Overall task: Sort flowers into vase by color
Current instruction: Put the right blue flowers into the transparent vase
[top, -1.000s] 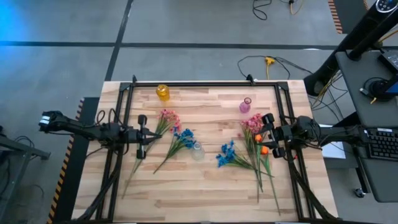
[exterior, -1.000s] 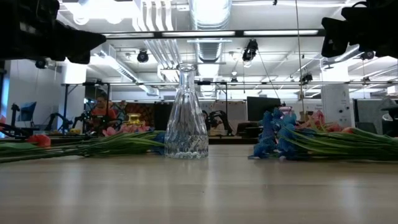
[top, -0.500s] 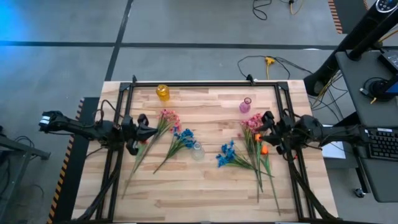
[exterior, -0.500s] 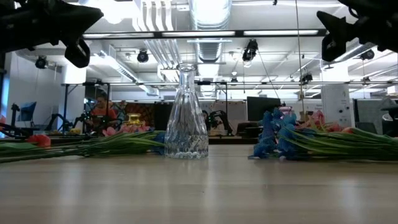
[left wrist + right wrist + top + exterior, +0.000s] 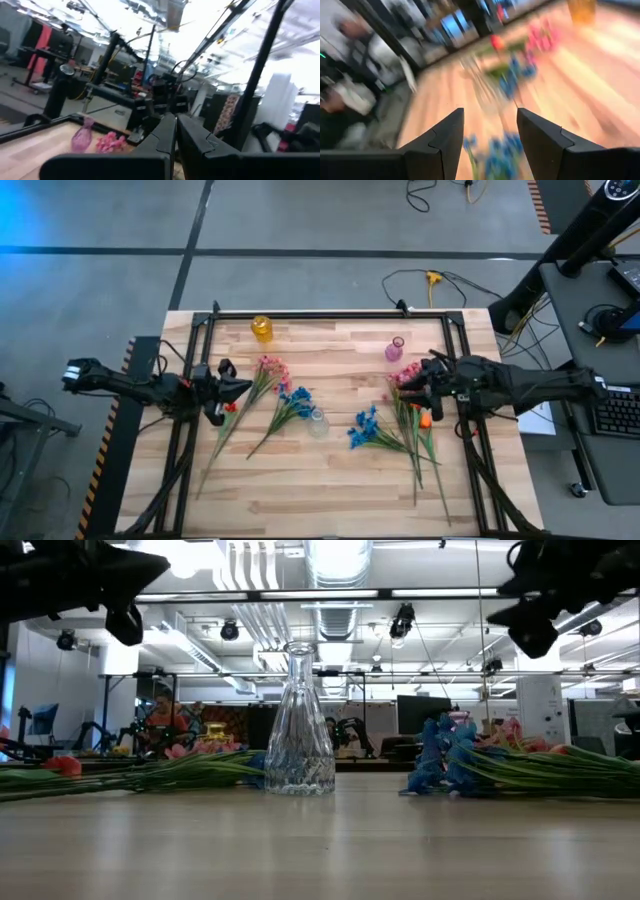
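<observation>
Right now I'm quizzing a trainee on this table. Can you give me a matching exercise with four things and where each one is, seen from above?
Things:
1. yellow vase
2. pink vase
3. clear vase
4. orange bud

Places:
A. middle of the table
B. far edge, left side
C. by the right gripper
D. far edge, right side

Pairs: 1-B, 2-D, 3-A, 4-C

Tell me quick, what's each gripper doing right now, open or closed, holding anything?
Left gripper: closed, holding nothing, beside the left pink flowers.
Right gripper: open, empty, over the right pink flowers.
</observation>
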